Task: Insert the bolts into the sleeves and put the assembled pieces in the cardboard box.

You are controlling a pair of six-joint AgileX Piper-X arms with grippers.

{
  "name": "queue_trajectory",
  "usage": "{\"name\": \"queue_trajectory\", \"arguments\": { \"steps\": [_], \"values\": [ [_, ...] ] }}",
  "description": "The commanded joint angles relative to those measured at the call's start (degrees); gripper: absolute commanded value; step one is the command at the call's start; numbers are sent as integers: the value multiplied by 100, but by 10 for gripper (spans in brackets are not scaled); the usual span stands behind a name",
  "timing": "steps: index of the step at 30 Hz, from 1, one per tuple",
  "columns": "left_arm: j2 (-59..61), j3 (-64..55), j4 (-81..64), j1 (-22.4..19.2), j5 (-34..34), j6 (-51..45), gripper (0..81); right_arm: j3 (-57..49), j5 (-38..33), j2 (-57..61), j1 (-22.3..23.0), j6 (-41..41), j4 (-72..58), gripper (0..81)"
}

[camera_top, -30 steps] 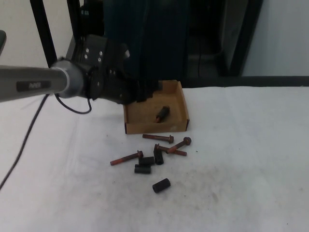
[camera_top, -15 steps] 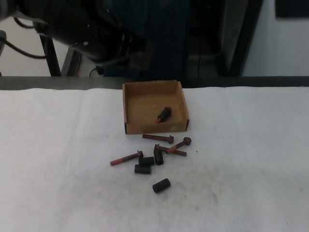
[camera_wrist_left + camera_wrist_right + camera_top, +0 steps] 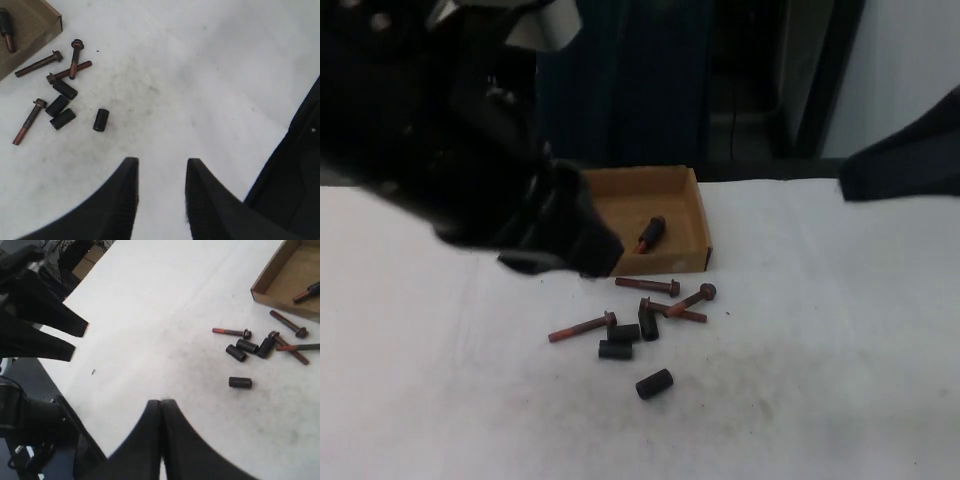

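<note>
A cardboard box point(image 3: 645, 263) stands at the back of the white bench and holds one assembled piece point(image 3: 651, 231). Just in front of it lie several rusty bolts point(image 3: 647, 285) and several black sleeves, one sleeve point(image 3: 654, 384) apart and nearest. The left wrist view has the bolts point(image 3: 39, 64) and the lone sleeve point(image 3: 100, 120) well beyond my left gripper point(image 3: 161, 172), which is open and holds nothing. My right gripper point(image 3: 162, 407) is shut and holds nothing, high above bare bench, away from the lone sleeve point(image 3: 240, 382). My right gripper shows at the bench's far edge.
A large dark arm point(image 3: 470, 150) looms over the left of the high view and hides the box's left corner. Another dark shape point(image 3: 900, 155) enters at the right edge. Stained white cloth point(image 3: 800, 330) covers the bench around the parts.
An arm that was by the box's back left corner lifted away; now a dark arm covers the left of the high view. A dark shape has come in at the right edge.
</note>
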Motion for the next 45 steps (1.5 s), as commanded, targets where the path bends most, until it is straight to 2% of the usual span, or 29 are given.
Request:
{"name": "queue_trajectory", "arguments": {
  "steps": [1, 4, 7, 15, 18, 21, 25, 28, 30, 31, 33, 34, 38, 41, 45],
  "values": [
    [-322, 297, 43, -133, -226, -113, 308, 313, 63, -47, 183, 120, 47, 0],
    [-849, 958, 43, -303, -355, -137, 308, 766, 98, -84, 422, 453, -326, 0],
    [-1165, 1624, -226, -347, -352, -137, 308, 1288, 98, -151, 732, 1129, -1151, 0],
    [-1268, 2477, -812, -346, -628, -394, 308, 2924, 532, -162, 1346, 3766, -3962, 0],
    [-1335, 2512, -1284, -346, -563, -394, 308, 3464, 721, -118, 1446, 4511, -4706, 0],
    [-1532, 2512, -1957, -346, -222, -561, 308, 3886, 942, 10, 1447, 5220, -5348, 0],
    [-1936, 2512, -2753, -346, -100, -939, 308, 4175, 1278, 342, 1447, 5783, -6121, 6],
    [-2177, 2512, -2975, -346, -298, -956, 308, 4190, 1251, 732, 1447, 6110, -6471, 120],
    [-2308, 2512, -3000, -346, -438, -956, 308, 4190, 1251, 1026, 1447, 6615, -6585, 281],
    [-2351, 2512, -3000, -346, -482, -956, 308, 4190, 1232, 1161, 1447, 6942, -6646, 414],
    [-2429, 2512, -3000, -346, -485, -956, 308, 4190, 1253, 1367, 1447, 7321, -6799, 563],
    [-2466, 2512, -3000, -346, -485, -956, 308, 4164, 1252, 1471, 1447, 7326, -6902, 553],
    [-2707, 2512, -3042, -346, -485, -1035, 308, 4060, 1337, 1766, 1447, 7557, -6962, 410],
    [-2915, 2512, -3156, -346, -485, -1076, 308, 3959, 1559, 1956, 1447, 7791, -6948, 406],
    [-3158, 2512, -3407, -346, -500, -1164, 308, 3679, 1542, 2356, 1447, 8157, -6801, 461]
  ]
}}
